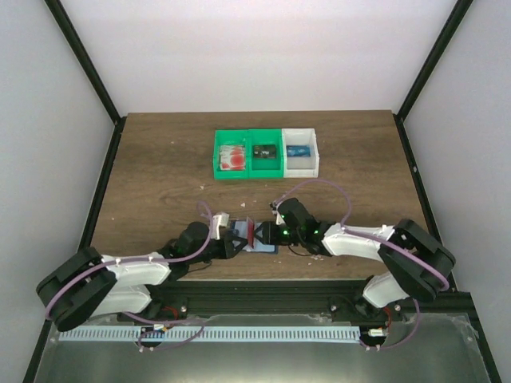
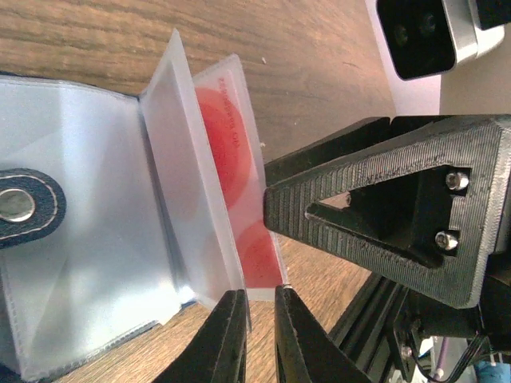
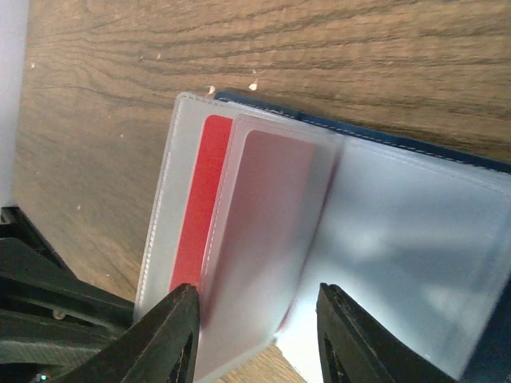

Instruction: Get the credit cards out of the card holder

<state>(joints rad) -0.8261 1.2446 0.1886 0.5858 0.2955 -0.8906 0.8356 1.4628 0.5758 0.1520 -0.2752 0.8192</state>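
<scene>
A: How far along?
B: Three are out: a red-and-white plastic card [image 1: 232, 156] and a dark card [image 1: 264, 150] in green plastic bins [image 1: 231, 175], a blue card [image 1: 299, 150] in a white plastic bin [image 1: 302, 170].
A: What's left?
B: At least one red card [image 2: 227, 152], inside the navy-blue folding card holder [image 1: 254, 238], open on the wooden table [image 1: 160, 183] between the arms. The left end effector [image 2: 260, 307], nearly closed, pinches its clear sleeve [image 2: 222, 80]. The right end effector [image 3: 257, 297], half open, straddles a frosted leaf [image 3: 263, 239], holding nothing.

Rear overhead view; opposed close wrist views on the same card holder [image 2: 72, 263]
</scene>
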